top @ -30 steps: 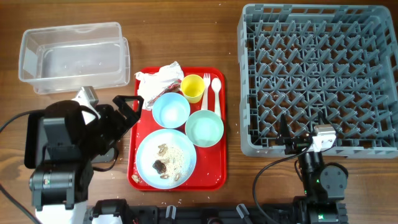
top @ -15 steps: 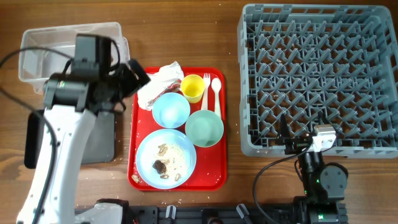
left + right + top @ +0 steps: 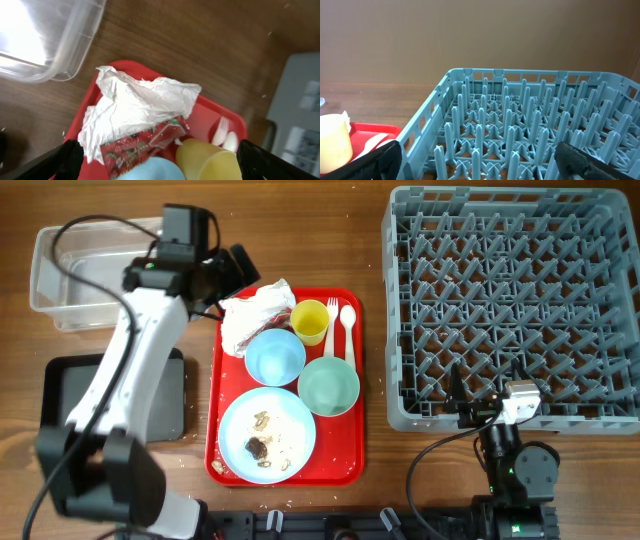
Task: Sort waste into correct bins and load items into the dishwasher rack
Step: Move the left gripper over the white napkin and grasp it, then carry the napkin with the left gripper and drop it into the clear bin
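Note:
A crumpled white wrapper with red marks (image 3: pixel 252 315) (image 3: pixel 135 107) lies at the back left corner of the red tray (image 3: pixel 345 450). My left gripper (image 3: pixel 238 278) (image 3: pixel 165 165) hovers open just above and behind it, with nothing between its fingers. On the tray are a yellow cup (image 3: pixel 310 321) (image 3: pixel 210 160), a light blue bowl (image 3: pixel 275 356), a mint bowl (image 3: pixel 329 385), a white fork (image 3: pixel 332 320) and spoon (image 3: pixel 348 325), and a blue plate (image 3: pixel 267 435) with crumbs and brown scraps. My right gripper (image 3: pixel 480 405) (image 3: pixel 480 165) stands open at the near edge of the grey rack (image 3: pixel 510 300) (image 3: pixel 530 115).
The clear tub (image 3: pixel 90 275) (image 3: pixel 45 35) sits at the back left, close to the left of the left gripper. The black tray (image 3: pixel 165 405) lies at the front left, partly under the left arm. The rack fills the right side of the table.
The left arm has swung from the front left, over the black tray, up to the wrapper at the tray's back corner. The right arm has not moved.

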